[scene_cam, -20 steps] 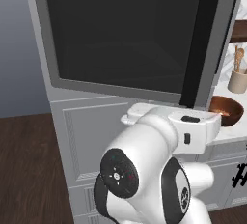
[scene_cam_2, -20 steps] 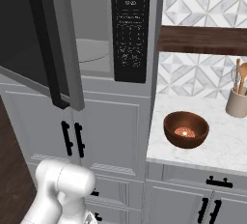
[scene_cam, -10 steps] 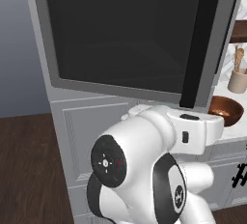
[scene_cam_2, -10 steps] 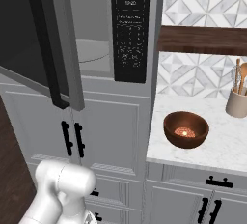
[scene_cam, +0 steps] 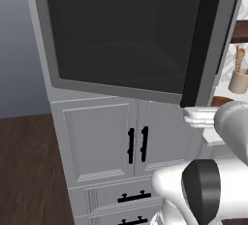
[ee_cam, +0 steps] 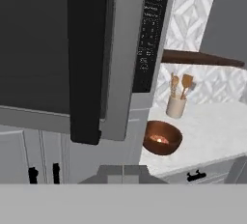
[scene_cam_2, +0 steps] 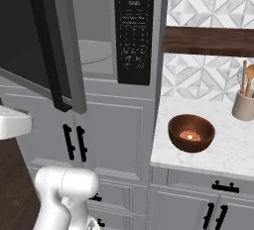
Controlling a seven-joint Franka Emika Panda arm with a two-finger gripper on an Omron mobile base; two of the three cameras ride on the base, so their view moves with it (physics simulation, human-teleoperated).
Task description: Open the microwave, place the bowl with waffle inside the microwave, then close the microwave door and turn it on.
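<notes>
The microwave door (scene_cam_2: 34, 40) stands swung open, its tall black bar handle (ee_cam: 87, 59) close in front of the hand camera. Behind it the grey cavity with its round turntable (scene_cam_2: 94, 50) shows beside the black control panel (scene_cam_2: 134, 30). The reddish-brown bowl (scene_cam_2: 191, 133) sits on the white marble counter (scene_cam_2: 233, 149) right of the microwave, with something glowing orange inside; the hand view has the bowl (ee_cam: 162, 137) below the panel. My gripper (ee_cam: 123, 171) is shut and empty, just below the handle's lower end; its white hand (scene_cam: 199, 117) sits under the door's corner.
A beige utensil jar (scene_cam_2: 244, 102) with wooden spoons stands at the counter's back right, under a dark wooden shelf (scene_cam_2: 208, 41). Grey cabinet doors with short black handles (scene_cam: 137, 144) sit below the microwave. Dark wood floor (scene_cam: 24, 170) lies to the left.
The arm's big white links have swung to the right in the left base view, and the hand has come into the right base view's left edge. Door, bowl and shut gripper are unchanged.
</notes>
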